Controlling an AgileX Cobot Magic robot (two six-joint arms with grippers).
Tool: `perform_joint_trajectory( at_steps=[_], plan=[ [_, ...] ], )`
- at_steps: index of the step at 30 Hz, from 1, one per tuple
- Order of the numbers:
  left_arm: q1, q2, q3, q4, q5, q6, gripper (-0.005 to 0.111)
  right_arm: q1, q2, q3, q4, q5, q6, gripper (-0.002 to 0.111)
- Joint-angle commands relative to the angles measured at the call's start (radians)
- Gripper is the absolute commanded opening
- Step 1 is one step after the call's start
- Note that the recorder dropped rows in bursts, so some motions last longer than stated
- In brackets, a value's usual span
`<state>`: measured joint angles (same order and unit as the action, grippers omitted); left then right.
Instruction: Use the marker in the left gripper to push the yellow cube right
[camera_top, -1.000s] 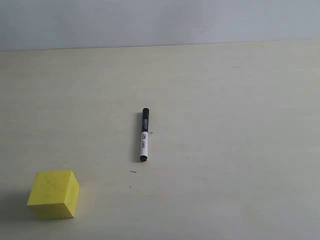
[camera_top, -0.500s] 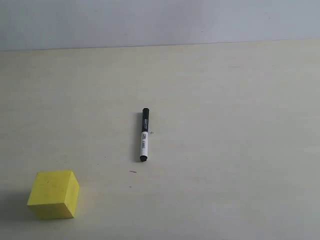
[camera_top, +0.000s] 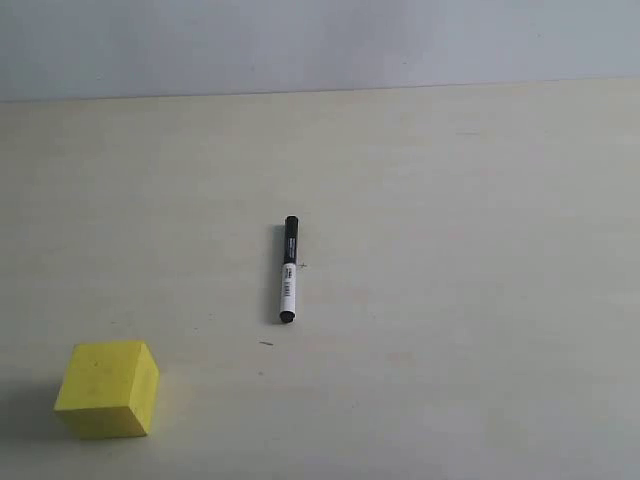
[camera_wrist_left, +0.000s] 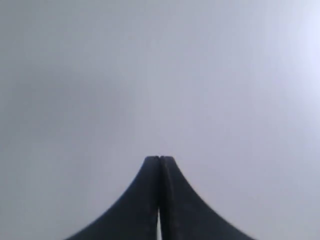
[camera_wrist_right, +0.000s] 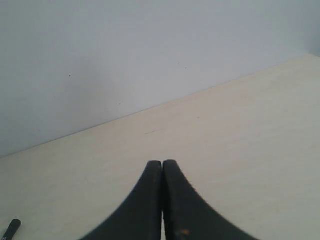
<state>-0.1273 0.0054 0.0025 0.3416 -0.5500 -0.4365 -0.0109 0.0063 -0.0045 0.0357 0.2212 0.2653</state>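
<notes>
Yellow cube (camera_top: 107, 388) sits lower left of the exterior frame, marker (camera_top: 288, 270) loose at centre on the table (camera_top: 450, 300), well apart; left gripper (camera_wrist_left: 159, 159) clenched empty, so pick-up looks not yet begun: next, open and descend over the barrel.

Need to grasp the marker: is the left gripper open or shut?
Shut: on the left gripper the jaws meet, nothing between them.

Left tool (camera_wrist_left: 159, 159), right tool (camera_wrist_right: 162, 162): both closed
</notes>
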Motion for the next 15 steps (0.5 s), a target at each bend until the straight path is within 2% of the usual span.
perform_joint_trajectory(
  at_steps=[1, 6, 10, 11, 12, 13, 14, 15],
  plan=[
    [0.003, -0.005, -0.003, -0.045, -0.115, -0.08, 0.0, -0.006, -0.006, 0.005, -0.001, -0.013, 0.0, 0.0],
    [0.003, -0.005, -0.028, -0.292, -0.121, -0.058, 0.0, -0.006, -0.006, 0.005, -0.001, -0.013, 0.0, 0.0],
    [0.003, 0.122, -0.184, -0.505, -0.116, 0.034, 0.0, -0.006, -0.006, 0.005, -0.001, -0.013, 0.0, 0.0],
    [0.003, 0.217, -0.263, -0.565, -0.094, 0.079, 0.0, -0.006, -0.006, 0.005, -0.001, -0.013, 0.0, 0.0],
    [0.003, 0.284, -0.317, -0.605, -0.056, 0.111, 0.0, -0.006, -0.006, 0.005, -0.001, -0.013, 0.0, 0.0],
    [0.003, 0.446, -0.444, -0.624, 0.039, 0.16, 0.0, -0.006, -0.006, 0.005, -0.001, -0.013, 0.0, 0.0],
    [0.003, 0.539, -0.519, -0.621, 0.121, 0.185, 0.0, -0.006, -0.006, 0.005, -0.001, -0.013, 0.0, 0.0],
    [0.003, 0.736, -0.693, -0.577, 0.398, 0.237, 0.0, -0.006, -0.006, 0.005, -0.001, -0.013, 0.0, 0.0]
  ],
)
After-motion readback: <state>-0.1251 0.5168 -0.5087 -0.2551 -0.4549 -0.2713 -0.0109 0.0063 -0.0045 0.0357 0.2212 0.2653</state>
